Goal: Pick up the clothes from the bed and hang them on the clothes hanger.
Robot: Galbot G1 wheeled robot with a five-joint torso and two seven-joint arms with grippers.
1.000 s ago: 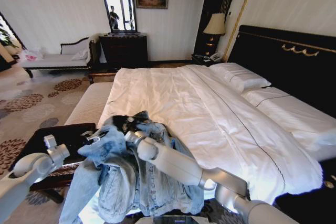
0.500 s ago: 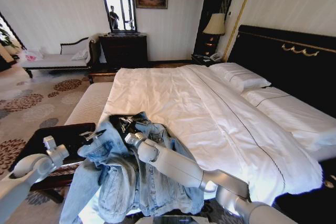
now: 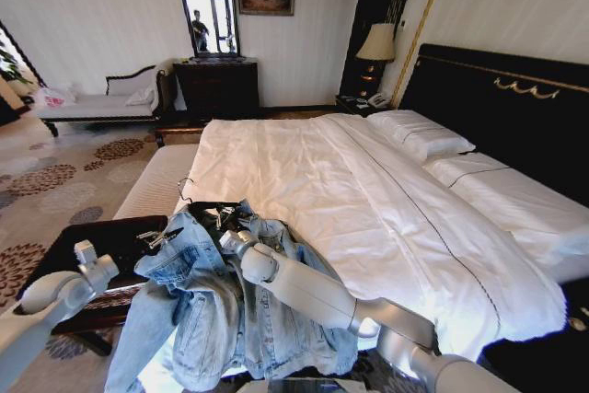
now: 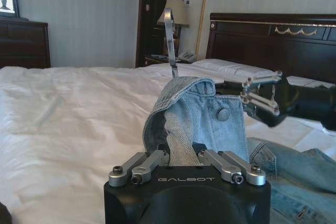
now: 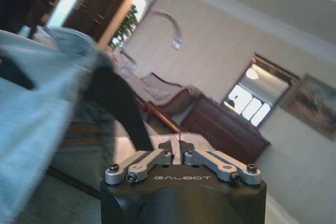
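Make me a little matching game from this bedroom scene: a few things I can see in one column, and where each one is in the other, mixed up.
Things:
1. denim jacket
2. pillows
3. table lamp
4. left gripper

Places:
A. at the black headboard end of the bed
B. hanging over the near corner of the bed, between the two arms
C. on the nightstand beside the headboard
D. closed on a fold of denim

Pairs: 1-B, 2-A, 3-C, 4-D
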